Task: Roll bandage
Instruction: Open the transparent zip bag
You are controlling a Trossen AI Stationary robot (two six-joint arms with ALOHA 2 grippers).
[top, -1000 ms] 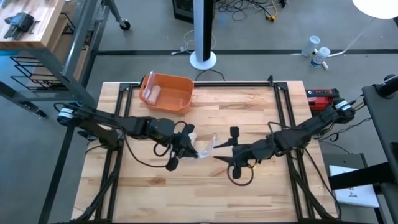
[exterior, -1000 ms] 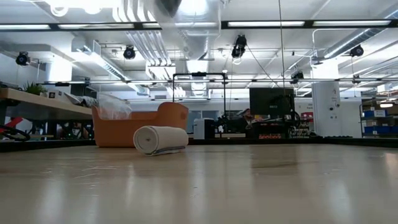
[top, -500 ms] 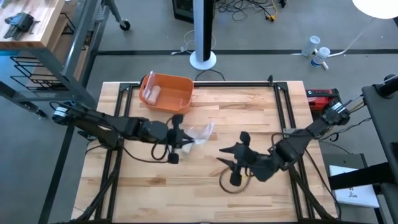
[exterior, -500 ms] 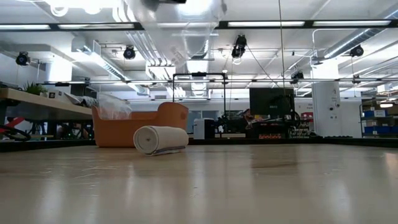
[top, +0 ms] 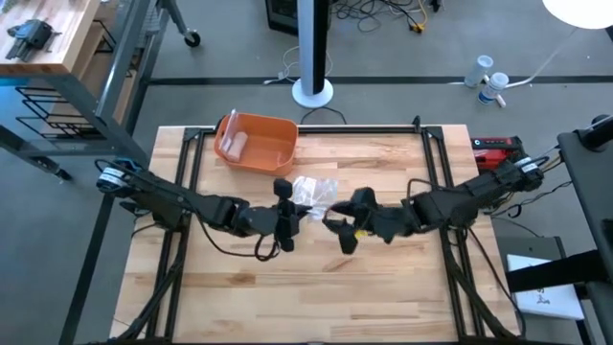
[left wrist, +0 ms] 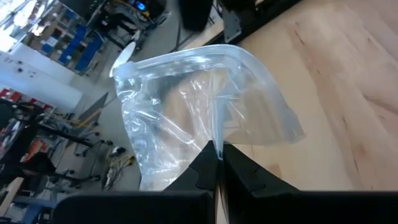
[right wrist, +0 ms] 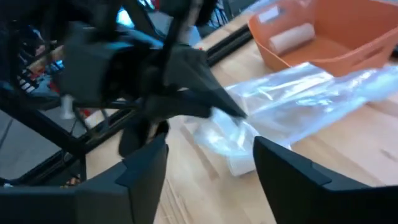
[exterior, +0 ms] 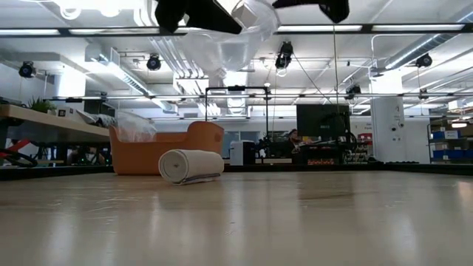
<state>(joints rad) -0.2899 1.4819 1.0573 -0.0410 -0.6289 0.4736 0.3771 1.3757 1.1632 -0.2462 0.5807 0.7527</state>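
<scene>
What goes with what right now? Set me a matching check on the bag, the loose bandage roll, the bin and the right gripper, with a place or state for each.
Things:
1. plastic bag
2. loose bandage roll
3. orange bin
4. right gripper

Places or states:
A. lying on the bare tabletop
B. jaws apart, close beside the bag
C. standing near the table's far edge
D. held up off the table by the left gripper, jaws shut on it

Pairs: 1-D, 2-A, 3-C, 4-B.
</scene>
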